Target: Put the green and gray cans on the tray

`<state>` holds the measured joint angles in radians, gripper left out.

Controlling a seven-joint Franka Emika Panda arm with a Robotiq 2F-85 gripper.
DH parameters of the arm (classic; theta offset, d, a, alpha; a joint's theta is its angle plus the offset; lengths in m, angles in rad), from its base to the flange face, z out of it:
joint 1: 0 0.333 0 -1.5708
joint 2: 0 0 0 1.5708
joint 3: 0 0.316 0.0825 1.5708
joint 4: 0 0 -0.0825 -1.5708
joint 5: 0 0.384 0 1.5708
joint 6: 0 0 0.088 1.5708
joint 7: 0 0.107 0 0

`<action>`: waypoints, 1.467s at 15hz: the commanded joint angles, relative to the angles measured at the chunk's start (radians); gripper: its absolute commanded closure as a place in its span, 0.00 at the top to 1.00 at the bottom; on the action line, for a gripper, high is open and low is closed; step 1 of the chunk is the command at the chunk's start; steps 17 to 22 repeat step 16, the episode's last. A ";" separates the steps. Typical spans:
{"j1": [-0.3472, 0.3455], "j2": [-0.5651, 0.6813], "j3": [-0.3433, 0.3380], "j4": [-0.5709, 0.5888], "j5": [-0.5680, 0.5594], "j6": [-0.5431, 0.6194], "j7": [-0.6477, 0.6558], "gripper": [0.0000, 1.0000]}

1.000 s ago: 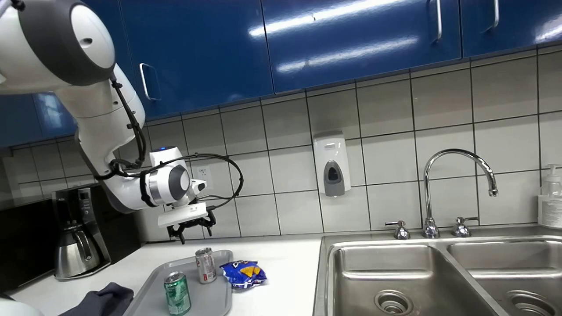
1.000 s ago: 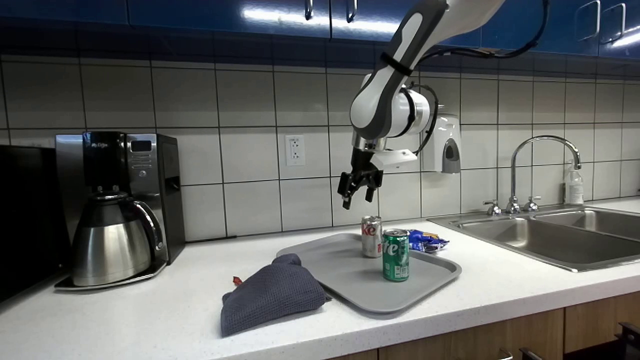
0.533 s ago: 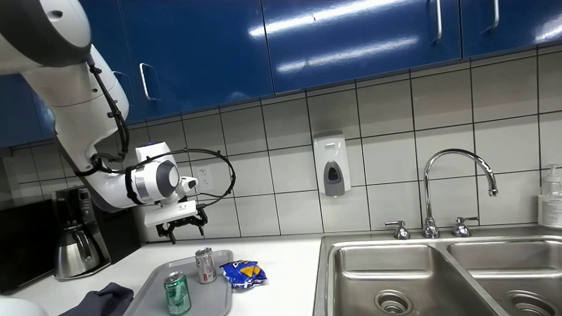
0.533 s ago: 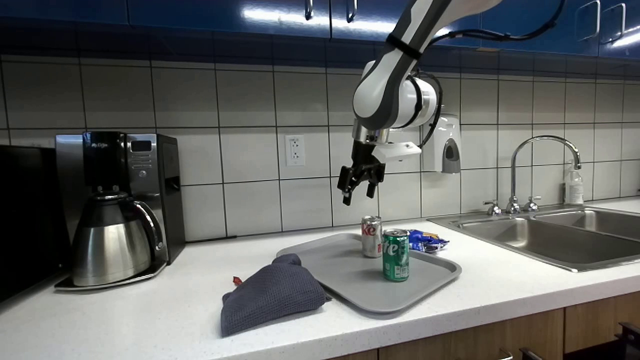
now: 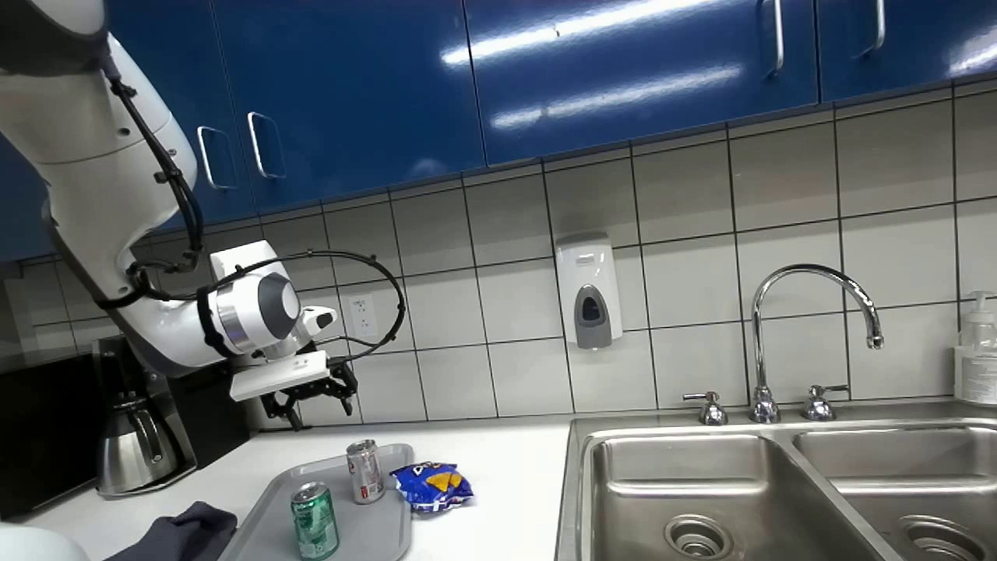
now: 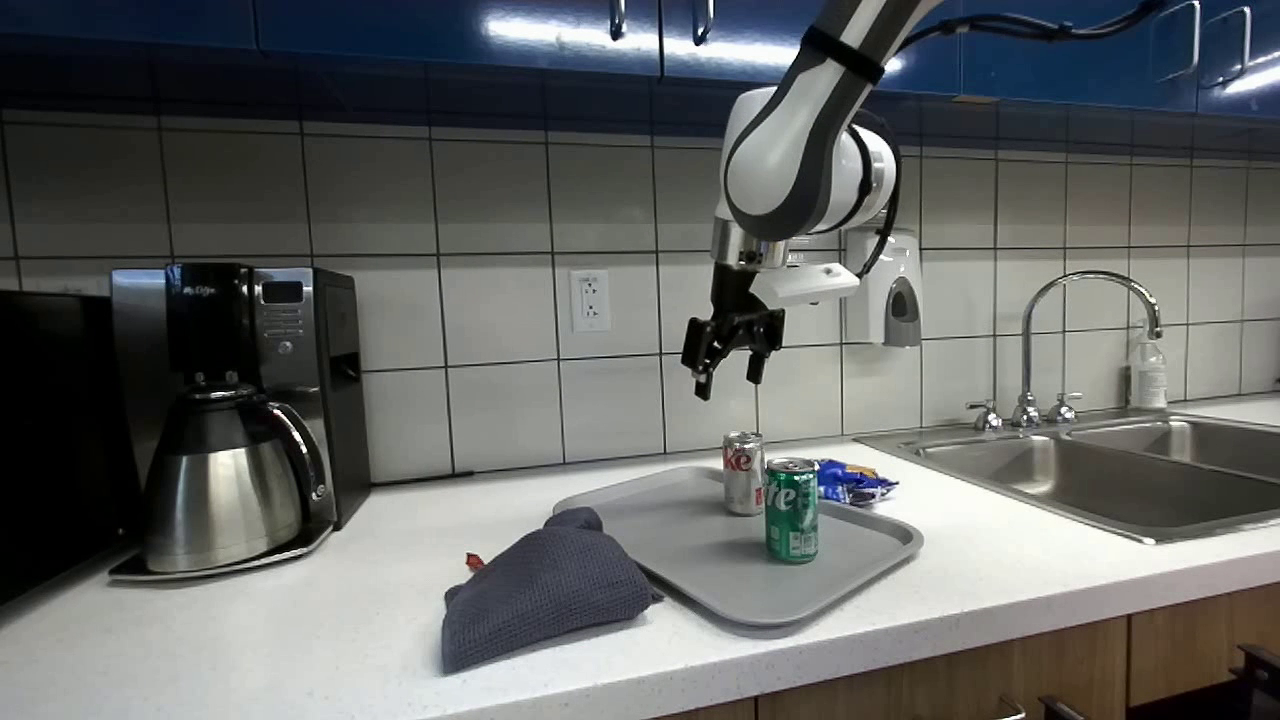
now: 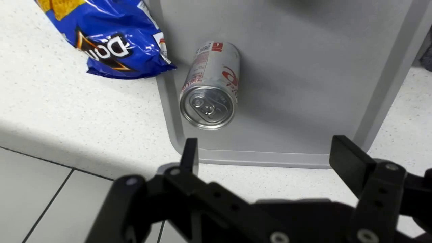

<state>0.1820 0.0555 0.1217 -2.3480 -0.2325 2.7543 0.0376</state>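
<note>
Both cans stand upright on the pale gray tray (image 6: 680, 540), apart from each other. The green can (image 6: 791, 515) is nearer the counter's front, and the gray can (image 6: 742, 480), silvery with red lettering, is farther back; the same green can (image 5: 315, 522) and gray can (image 5: 364, 474) show from another angle. My gripper (image 6: 729, 380) hangs in the air well above the tray, touching neither can. In the wrist view the gripper (image 7: 265, 143) is wide open with nothing between its fingers, and the gray can (image 7: 216, 74) lies ahead of the fingertips. There the green can is out of view.
A blue snack packet (image 7: 118, 44) lies beside the tray near the gray can. The dark cloth (image 6: 555, 590) rests against the tray's opposite side. A coffee maker (image 6: 240, 430), a steel sink (image 5: 693, 499) and the tiled wall (image 6: 610, 410) surround the counter.
My open gripper has moved left in an exterior view and slightly up and right in an exterior view, drawing away from the cans. Cans, tray and packet have stayed put.
</note>
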 commanded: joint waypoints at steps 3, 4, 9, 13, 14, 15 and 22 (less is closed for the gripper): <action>0.005 -0.101 0.017 -0.064 -0.076 -0.091 0.152 1.00; 0.005 -0.110 0.022 -0.071 -0.076 -0.102 0.165 1.00; -0.005 -0.083 0.037 -0.060 -0.042 -0.094 0.149 1.00; -0.005 -0.077 0.036 -0.059 -0.042 -0.092 0.149 1.00; -0.005 -0.076 0.036 -0.059 -0.042 -0.092 0.149 1.00; -0.005 -0.076 0.035 -0.059 -0.042 -0.092 0.149 1.00; -0.005 -0.076 0.035 -0.059 -0.042 -0.092 0.149 1.00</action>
